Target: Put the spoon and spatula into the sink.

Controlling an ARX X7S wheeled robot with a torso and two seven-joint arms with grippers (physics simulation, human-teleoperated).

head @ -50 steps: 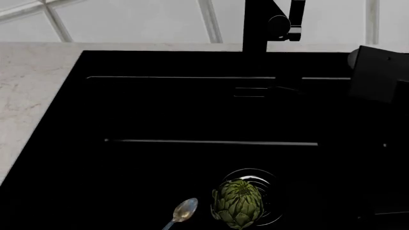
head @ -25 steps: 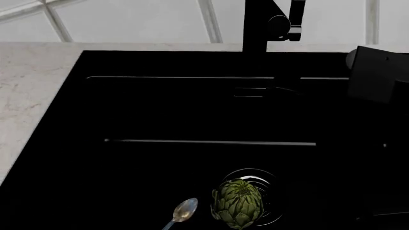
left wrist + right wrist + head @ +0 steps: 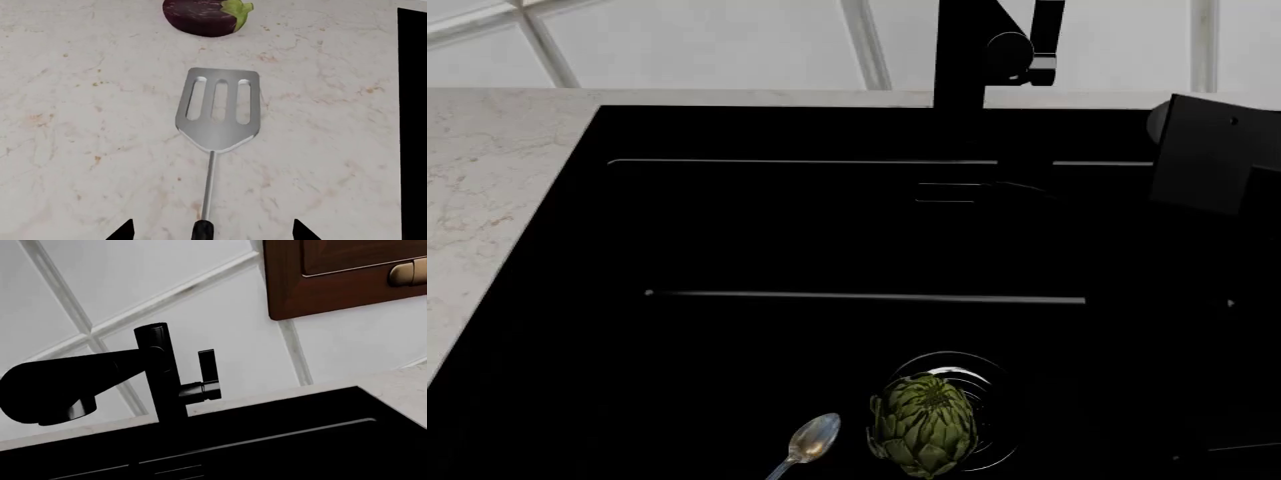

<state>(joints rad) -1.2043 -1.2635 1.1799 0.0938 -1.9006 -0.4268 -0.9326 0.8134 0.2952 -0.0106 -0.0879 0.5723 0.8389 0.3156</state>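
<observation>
We are holding our left tool (image 3: 212, 231) spread wide, its two dark fingertips (image 3: 123, 231) showing far apart; our right arm (image 3: 1214, 160) is hanging raised at the far right, its tool out of sight

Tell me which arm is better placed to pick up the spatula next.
Left. Its wrist view shows the spatula on the marble counter, its handle between the left gripper fingertips. The right wrist view shows the faucet and wall, but no spatula.

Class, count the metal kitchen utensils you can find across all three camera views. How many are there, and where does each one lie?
2. The spoon lies in the black sink, beside the artichoke. The spatula lies flat on the marble counter, near the eggplant. Others may lie out of view.
</observation>
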